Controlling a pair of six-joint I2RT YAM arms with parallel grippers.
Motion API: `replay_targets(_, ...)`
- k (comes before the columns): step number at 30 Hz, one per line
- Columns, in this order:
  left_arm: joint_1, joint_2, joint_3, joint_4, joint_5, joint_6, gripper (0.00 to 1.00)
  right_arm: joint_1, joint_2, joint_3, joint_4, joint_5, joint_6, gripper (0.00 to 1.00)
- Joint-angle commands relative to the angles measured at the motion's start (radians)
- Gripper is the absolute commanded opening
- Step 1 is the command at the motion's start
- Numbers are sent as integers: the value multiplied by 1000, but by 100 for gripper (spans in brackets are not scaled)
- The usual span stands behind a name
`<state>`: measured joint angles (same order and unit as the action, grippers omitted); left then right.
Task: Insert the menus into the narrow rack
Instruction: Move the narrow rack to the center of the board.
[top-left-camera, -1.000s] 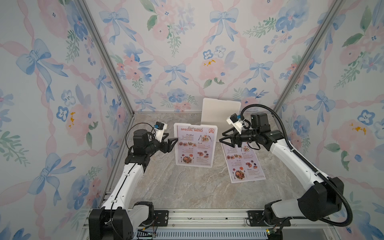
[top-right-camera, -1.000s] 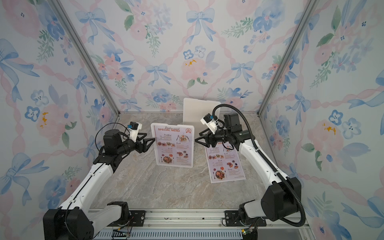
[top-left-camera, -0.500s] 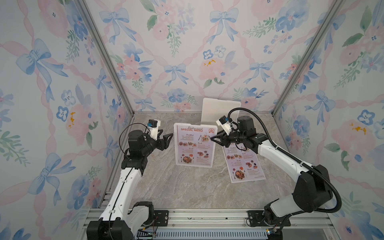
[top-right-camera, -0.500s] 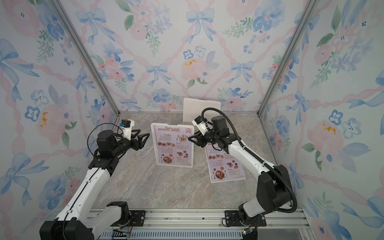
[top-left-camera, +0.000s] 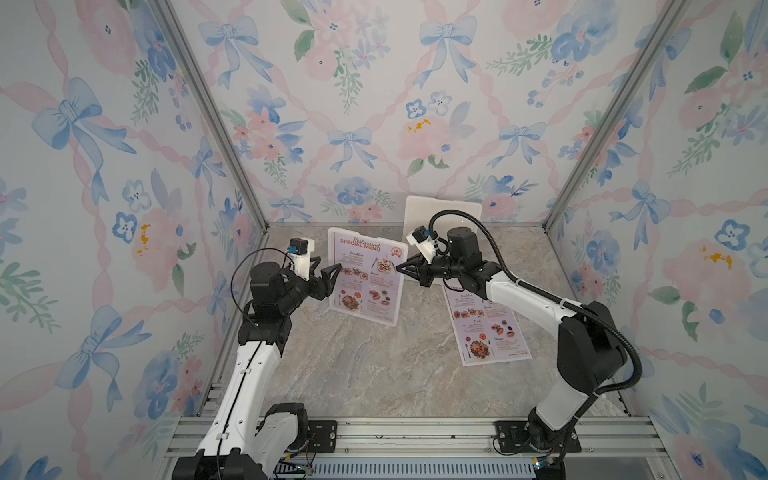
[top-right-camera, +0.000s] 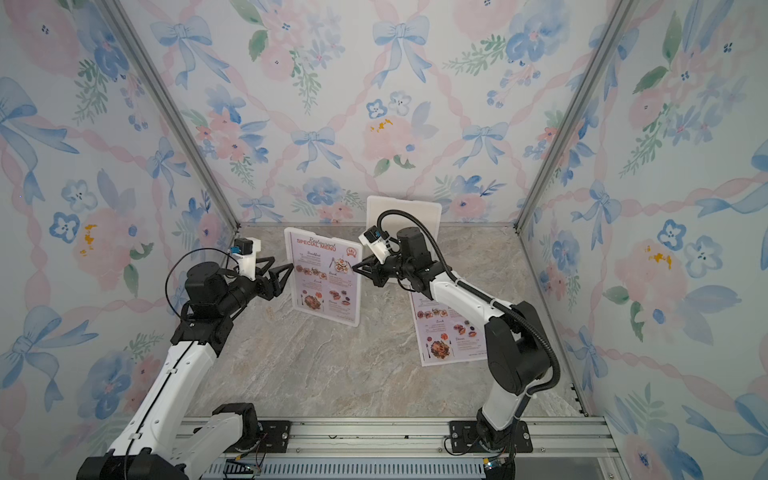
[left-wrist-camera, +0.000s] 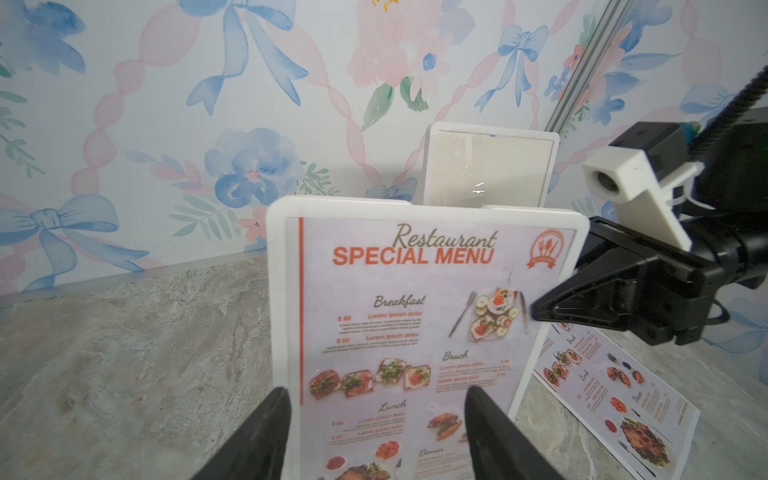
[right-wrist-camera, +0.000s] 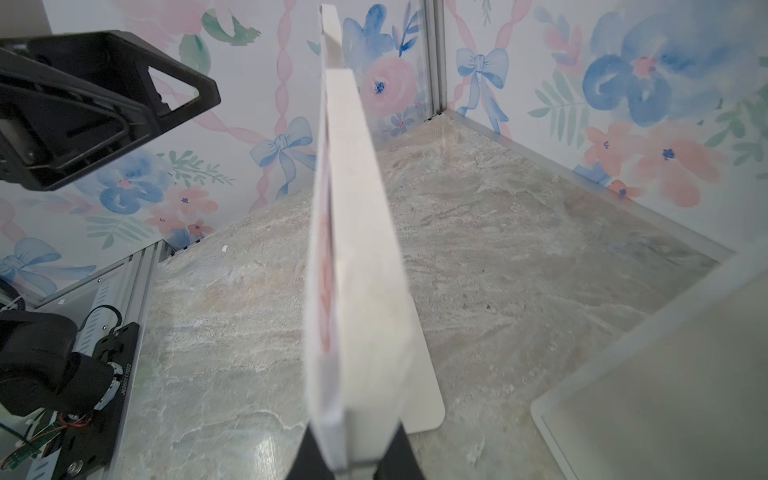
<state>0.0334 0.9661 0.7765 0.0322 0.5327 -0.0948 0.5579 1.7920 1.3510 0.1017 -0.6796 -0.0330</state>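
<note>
White plastic makes the rack (left-wrist-camera: 280, 291), a thin, flat frame that stands up on a foot in the middle of the counter (top-left-camera: 374, 374). One menu (top-left-camera: 368, 278) sits inside it, flat and smooth. The right pincer (top-left-camera: 400, 267) is closed tight on the right edge of the rack. The left pincer (top-left-camera: 330, 263) is wide open at the left edge and holds nothing.

I think the job now is to move the rack to the left. Squeeze softly, keep it straight up, and do not let it tip.

The other menu (top-left-camera: 488, 328) lies flat on the counter to the right, partly under the right arm. It looks like thin, bendy paper, so it should slide in straight. An empty rack (left-wrist-camera: 488, 166) stands by the far wall.
</note>
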Motion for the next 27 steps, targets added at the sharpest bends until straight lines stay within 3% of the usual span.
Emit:
replay_targets(1,9,13,20,27,19,-15,69,33,114,113,66,-39,3,5)
replay_targets(13,45,24,21,37,56,-3,69,141,510,666,-110,11,14,6)
replay_targets(15,46,32,24,38,63,-5,69,142,544,739,-159,15,14,16)
replay_targets(17,45,36,21,40,75,3,69,142,551,770,-186,16,11,44)
replay_targets(20,45,32,23,39,87,27,69,135,492,731,-183,48,1,66)
replay_targets(23,32,31,32,41,145,60,72,105,353,610,-203,104,0,75)
replay_targets(25,-41,37,48,42,180,108,72,66,210,451,-153,124,28,79)
replay_targets(27,-188,49,67,41,71,163,74,12,35,249,-102,153,57,80)
